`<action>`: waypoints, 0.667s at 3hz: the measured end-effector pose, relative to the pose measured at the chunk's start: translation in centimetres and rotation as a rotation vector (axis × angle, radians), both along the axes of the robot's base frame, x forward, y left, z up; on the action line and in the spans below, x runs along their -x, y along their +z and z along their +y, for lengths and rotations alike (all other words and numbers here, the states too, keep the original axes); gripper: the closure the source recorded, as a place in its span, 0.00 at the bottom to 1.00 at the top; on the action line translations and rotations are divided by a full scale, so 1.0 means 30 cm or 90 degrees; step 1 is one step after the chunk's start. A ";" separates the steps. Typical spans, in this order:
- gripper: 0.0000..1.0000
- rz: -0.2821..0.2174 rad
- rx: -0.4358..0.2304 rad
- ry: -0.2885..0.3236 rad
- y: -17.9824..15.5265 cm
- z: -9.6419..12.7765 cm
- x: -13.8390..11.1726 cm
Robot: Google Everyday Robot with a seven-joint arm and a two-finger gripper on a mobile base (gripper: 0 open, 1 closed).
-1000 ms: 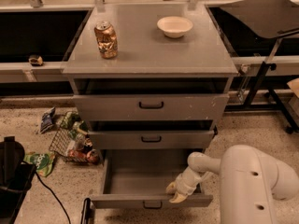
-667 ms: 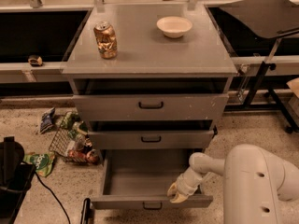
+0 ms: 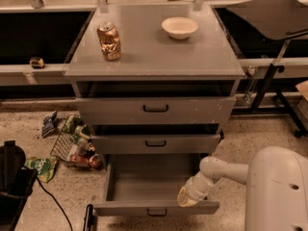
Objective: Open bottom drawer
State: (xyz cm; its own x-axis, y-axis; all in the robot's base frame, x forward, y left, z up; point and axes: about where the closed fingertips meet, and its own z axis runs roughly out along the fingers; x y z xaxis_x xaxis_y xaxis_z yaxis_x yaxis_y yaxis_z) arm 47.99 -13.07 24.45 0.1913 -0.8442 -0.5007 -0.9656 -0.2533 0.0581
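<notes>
The grey cabinet (image 3: 154, 61) has three drawers. The bottom drawer (image 3: 154, 184) is pulled far out, showing its plain grey inside; its small black loop handle (image 3: 157, 212) is on the narrow front. My gripper (image 3: 184, 199) is at the end of the white arm (image 3: 219, 172), above the drawer's front right corner, over the front panel's top edge. The top drawer (image 3: 155, 110) and the middle drawer (image 3: 155, 143) stand slightly out.
A dented can (image 3: 109, 41) and a white bowl (image 3: 179, 27) stand on the cabinet top. A wire basket with snack bags (image 3: 72, 146) lies on the floor at left, beside a black object with a cable (image 3: 12, 177). A black stand (image 3: 274, 81) is at right.
The gripper has opened and risen a little above the drawer's front right corner. The drawer stays pulled out as before.
</notes>
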 end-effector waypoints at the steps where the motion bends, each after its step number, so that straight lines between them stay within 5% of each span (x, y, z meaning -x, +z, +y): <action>1: 0.15 -0.027 0.010 -0.007 0.057 -0.019 -0.002; 2: 0.00 -0.043 0.014 -0.012 0.088 -0.032 -0.004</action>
